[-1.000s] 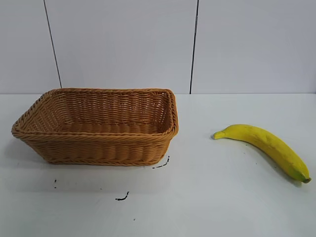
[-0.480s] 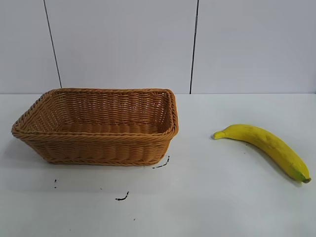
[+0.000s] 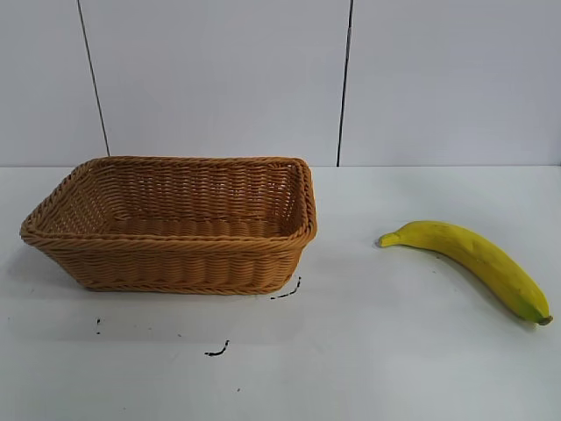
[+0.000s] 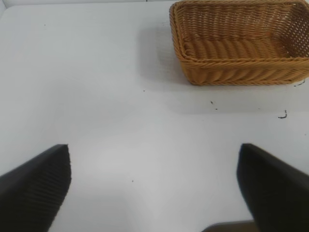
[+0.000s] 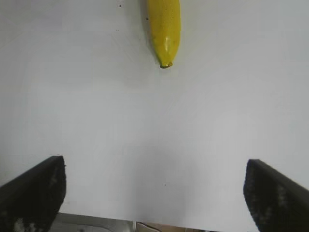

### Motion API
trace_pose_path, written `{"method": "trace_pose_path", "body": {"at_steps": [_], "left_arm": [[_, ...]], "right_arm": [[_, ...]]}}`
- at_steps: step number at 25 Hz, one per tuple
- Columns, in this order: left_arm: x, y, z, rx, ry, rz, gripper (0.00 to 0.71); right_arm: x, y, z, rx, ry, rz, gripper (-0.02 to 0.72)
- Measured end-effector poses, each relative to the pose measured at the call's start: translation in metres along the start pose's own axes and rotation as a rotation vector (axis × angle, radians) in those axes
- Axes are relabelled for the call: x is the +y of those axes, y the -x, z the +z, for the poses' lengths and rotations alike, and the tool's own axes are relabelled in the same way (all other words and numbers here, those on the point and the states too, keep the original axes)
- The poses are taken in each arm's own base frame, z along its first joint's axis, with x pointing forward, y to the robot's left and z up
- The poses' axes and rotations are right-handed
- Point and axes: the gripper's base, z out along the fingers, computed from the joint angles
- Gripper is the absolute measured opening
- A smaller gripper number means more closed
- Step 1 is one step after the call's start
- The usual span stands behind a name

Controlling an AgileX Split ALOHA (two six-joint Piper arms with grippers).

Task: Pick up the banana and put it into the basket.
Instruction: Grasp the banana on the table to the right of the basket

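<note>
While the banana [image 3: 469, 261] lies untouched on the white desk [image 3: 368, 351], well apart from the empty basket [image 3: 171, 224], the right pincer [image 5: 154, 193] hangs wide apart short of its tip (left pincer [image 4: 154, 188] parked, also apart), pickup and placing both undone.

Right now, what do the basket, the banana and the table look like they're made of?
Basket: woven wicker or a plastic imitation, tan-orange, with visible strand rows and a braided rim. Banana: smooth yellow skin with a slight sheen and greenish tips; whether it is real fruit or plastic cannot be told. Table: a smooth, matte white surface, likely laminate, with a few small black marks.
</note>
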Motion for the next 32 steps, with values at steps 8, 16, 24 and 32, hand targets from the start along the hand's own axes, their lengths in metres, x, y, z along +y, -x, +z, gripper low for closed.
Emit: {"method": "trace_pose_path", "body": {"at_steps": [8,16,24,32], "left_arm": [[0.000,0.000,0.000,0.000,0.000,0.000,0.693],[0.000,0.000,0.000,0.000,0.000,0.000,0.693],[0.000,0.000,0.000,0.000,0.000,0.000,0.693],[0.000,0.000,0.000,0.000,0.000,0.000,0.693]], "right_arm": [[-0.004,0.066,0.034,0.034,0.024,-0.134,0.690],[-0.007,0.092,0.090,0.035,0.031,-0.170,0.690],[-0.009,0.105,0.144,-0.003,0.019,-0.160,0.690],[-0.011,0.112,0.167,-0.057,0.003,-0.157,0.690]]}}
